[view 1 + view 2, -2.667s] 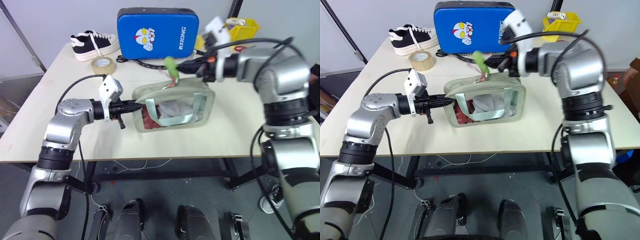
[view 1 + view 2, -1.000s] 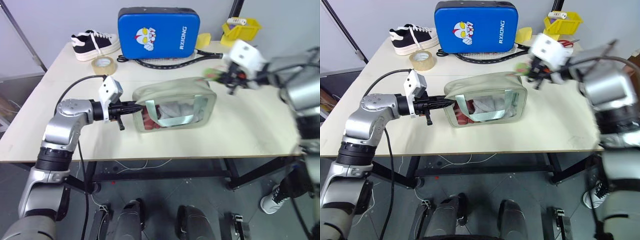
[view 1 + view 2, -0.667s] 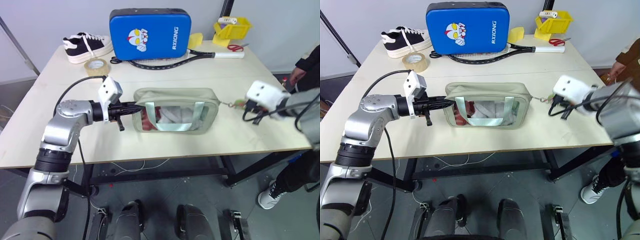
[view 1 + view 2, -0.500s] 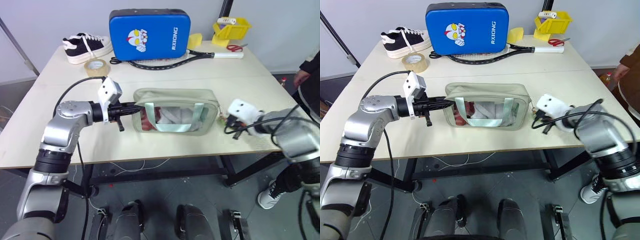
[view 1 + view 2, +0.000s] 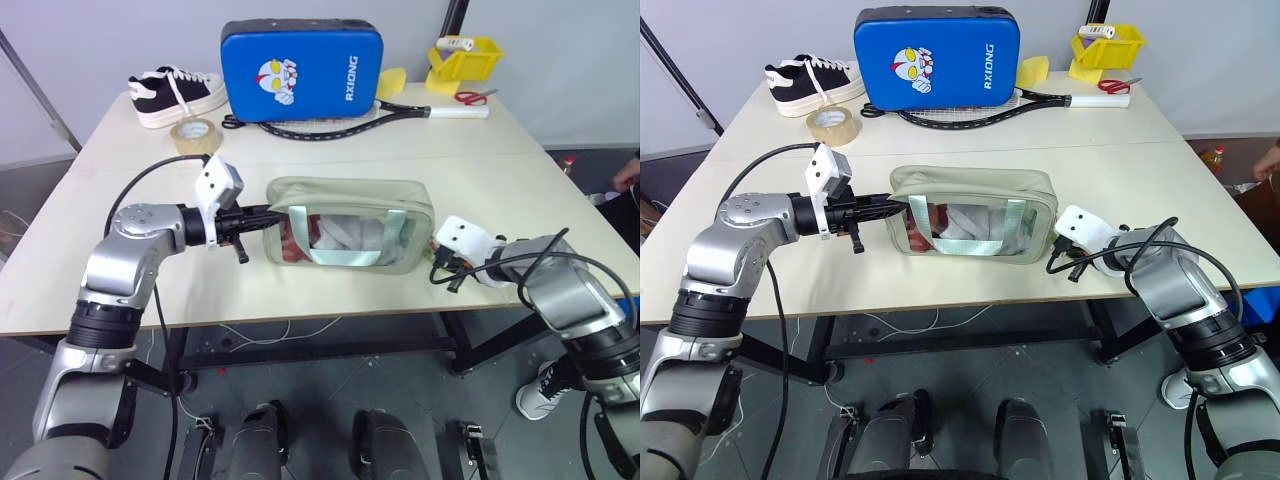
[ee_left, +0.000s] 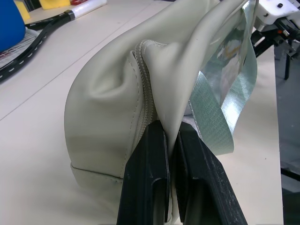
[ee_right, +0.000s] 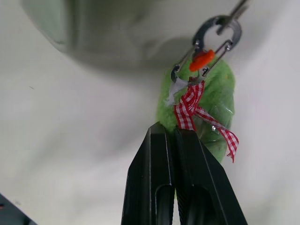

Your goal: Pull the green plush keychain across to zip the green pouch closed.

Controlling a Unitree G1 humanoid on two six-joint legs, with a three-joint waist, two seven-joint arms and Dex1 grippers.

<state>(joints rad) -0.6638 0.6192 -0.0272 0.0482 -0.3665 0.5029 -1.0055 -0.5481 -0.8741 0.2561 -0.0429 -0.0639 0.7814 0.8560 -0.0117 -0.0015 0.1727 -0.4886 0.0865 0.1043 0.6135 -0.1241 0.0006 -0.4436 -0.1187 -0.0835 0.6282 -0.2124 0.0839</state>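
1. Lying lengthwise across the middle of the table (image 5: 90,260), the green pouch (image 5: 350,238) has its long axis running left to right, with the clear window panel and two pale straps facing the near edge.
2. The left gripper (image 5: 262,215) sits at the pouch's left end, its two black fingers (image 6: 149,178) pressed together on a fold of pouch fabric beside the zipper seam, anchoring that end.
3. The right gripper (image 7: 174,140) sits just past the pouch's right end, low near the tabletop, its fingers squeezed together on the green plush keychain (image 7: 211,112), by its red-and-white checked ribbon (image 7: 194,110).
4. A metal clip (image 7: 213,35) with an orange tab joins the keychain to the pouch's zipper.
5. The keychain lies at the right end, opposite the anchored left end, so the right arm is the nearer one, and any further pull would run rightward along the pouch's long axis.
6. From above, the zipper line along the pouch's top looks drawn together, so the closing appears largely done; its very end is too small to confirm.
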